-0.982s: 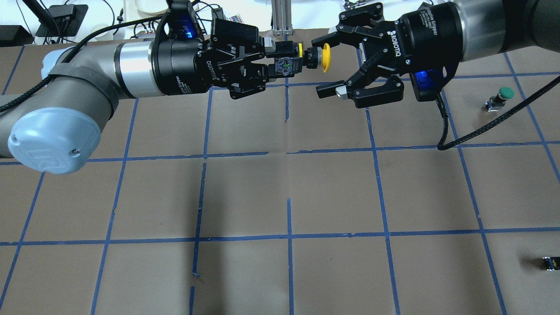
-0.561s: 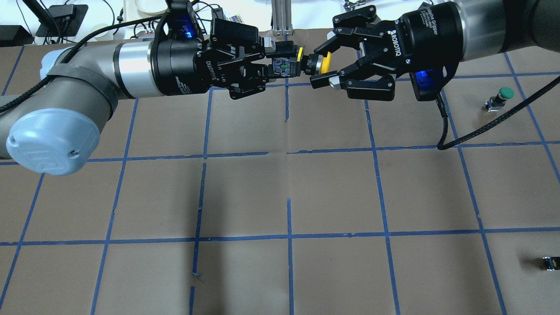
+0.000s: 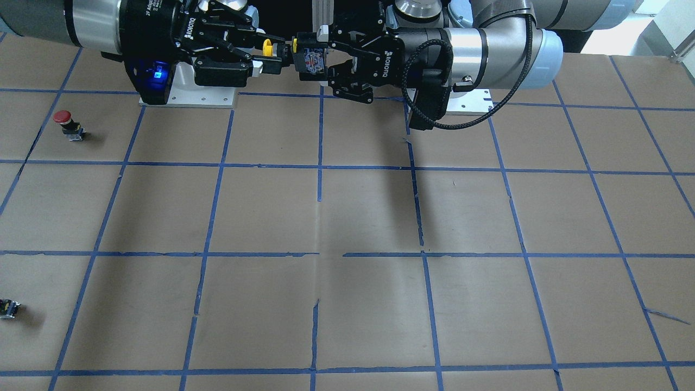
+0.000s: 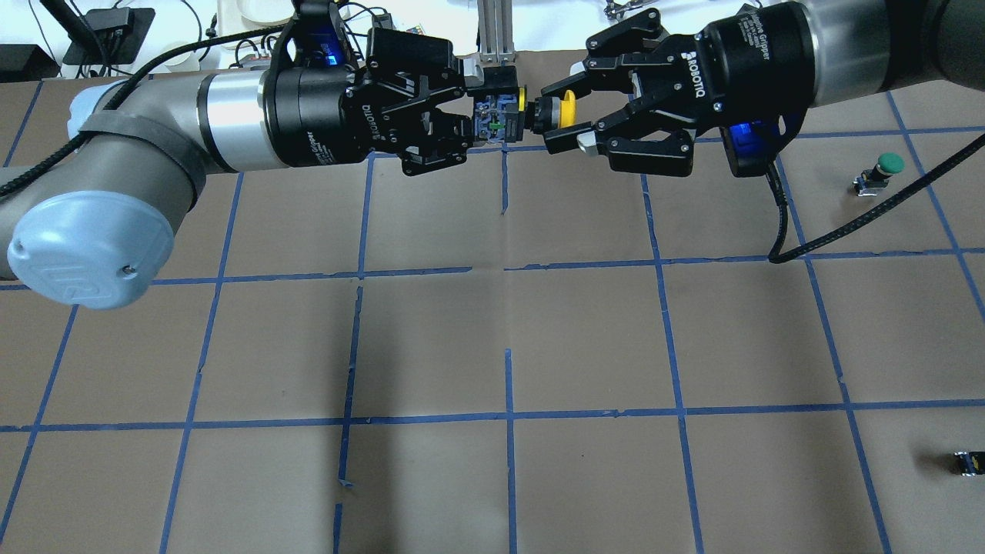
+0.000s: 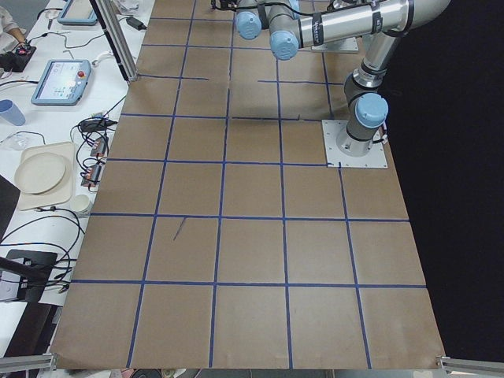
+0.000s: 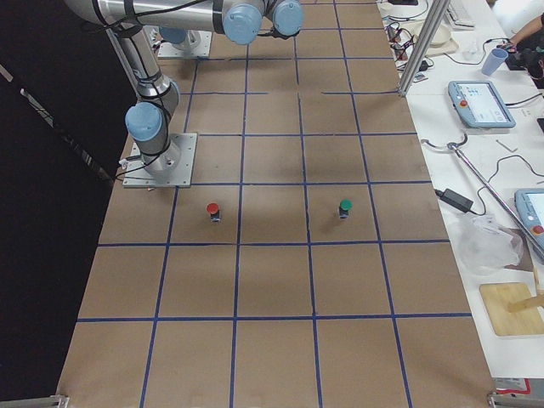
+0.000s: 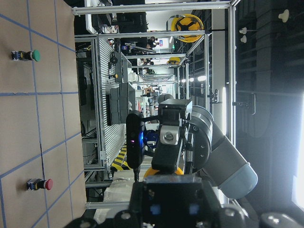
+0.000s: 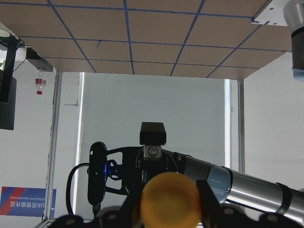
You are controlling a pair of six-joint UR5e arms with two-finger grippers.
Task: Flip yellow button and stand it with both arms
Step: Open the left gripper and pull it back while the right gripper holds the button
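Observation:
The yellow button (image 4: 566, 108) hangs level in the air between both grippers, above the table's far edge. My left gripper (image 4: 486, 115) is shut on its black-and-grey switch body. My right gripper (image 4: 560, 117) is shut on the neck just behind the yellow cap. In the front-facing view the yellow button's cap (image 3: 267, 48) sits in my right gripper (image 3: 274, 53), and my left gripper (image 3: 310, 60) holds the body. The right wrist view shows the cap (image 8: 170, 199) close up between its fingers.
A green-capped button (image 4: 885, 169) stands at the far right. A red-capped button (image 3: 66, 122) stands near the right arm's base. Its black-grey body shows at the near right. The brown table top (image 4: 508, 338) has blue tape lines.
My right gripper was open around the yellow cap and has shut on the button. The left gripper has kept its hold, and the button has shifted slightly left.

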